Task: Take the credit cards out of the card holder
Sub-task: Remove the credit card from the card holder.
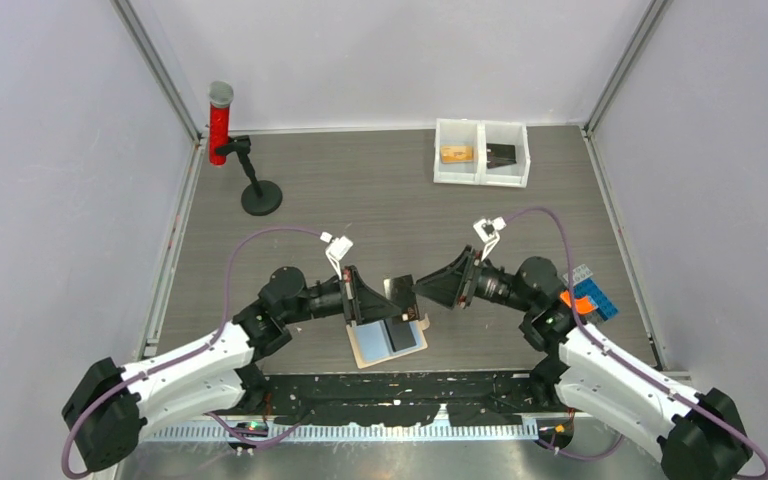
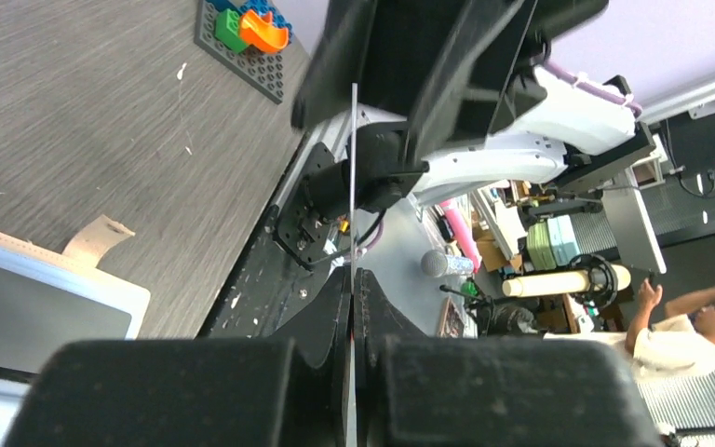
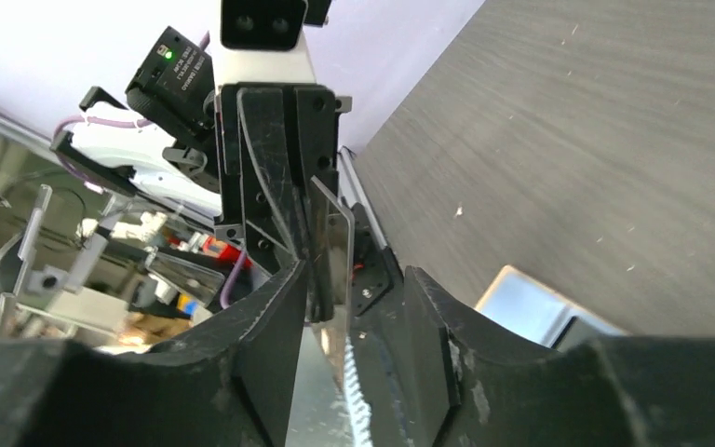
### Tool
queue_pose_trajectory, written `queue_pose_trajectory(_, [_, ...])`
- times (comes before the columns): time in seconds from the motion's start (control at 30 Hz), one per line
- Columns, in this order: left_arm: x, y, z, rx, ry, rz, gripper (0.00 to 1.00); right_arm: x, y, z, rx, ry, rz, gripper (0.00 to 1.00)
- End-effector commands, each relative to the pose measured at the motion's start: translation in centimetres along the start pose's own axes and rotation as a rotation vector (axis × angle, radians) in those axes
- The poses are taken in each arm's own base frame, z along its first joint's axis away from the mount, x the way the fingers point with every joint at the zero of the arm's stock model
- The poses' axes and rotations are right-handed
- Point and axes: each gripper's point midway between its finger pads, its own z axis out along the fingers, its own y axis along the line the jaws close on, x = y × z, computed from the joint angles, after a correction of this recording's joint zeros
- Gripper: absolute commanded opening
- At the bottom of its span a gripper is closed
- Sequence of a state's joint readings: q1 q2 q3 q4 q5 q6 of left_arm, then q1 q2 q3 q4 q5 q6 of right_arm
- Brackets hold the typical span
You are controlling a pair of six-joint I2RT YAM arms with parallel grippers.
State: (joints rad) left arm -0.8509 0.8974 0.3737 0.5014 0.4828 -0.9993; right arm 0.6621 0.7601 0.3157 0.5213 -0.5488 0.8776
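- Top: pinches a card [image 1: 397, 292] flat in the left gripper [image 1: 382, 303], just past the 12 o'clock edge of the open holder [image 1: 368, 342], which lies at 6 o'clock on the table [image 1: 360, 190]. Faces the right gripper [image 1: 423, 287] at 3 o'clock. Shows the other card [image 1: 401, 333], dark and flat, in the holder's 3 o'clock half.
- Left wrist: clamped shut on the card, seen only as a hairline edge. Thin, stiff and slick, so apt to swivel in a shallow pinch. Tan rim, glossy grey-blue lining and a small tab [image 2: 98, 237] on the holder.
- Right wrist: spread either side of the card, apparently not yet touching. Could drop it if released before a firm close, or bend it if closed askew.
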Motion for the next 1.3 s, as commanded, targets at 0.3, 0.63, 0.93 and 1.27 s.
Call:
queue_pose_trajectory(0.3, [3.8,-0.3,-3.0,-0.010,0.189,0.106,0.00,0.1,2.7,-0.8,-0.151,0.340,-0.210,0.54])
queue_pose_trajectory(0.63, [4.1,-0.5,-2.8,0.025,0.196,0.089,0.00,3.1,1.3,0.3,-0.168,0.422,-0.146,0.55])
queue_pose_trajectory(0.93, [4.3,-0.8,-2.5,0.041,0.229,0.073,0.00,3.2,1.0,0.9,-0.171,0.429,-0.133,0.32])
queue_pose_trajectory(1.27, [3.5,1.4,-2.9,-0.140,0.223,0.109,0.65,0.3,0.8,1.1,-0.100,0.302,-0.196,0.05])
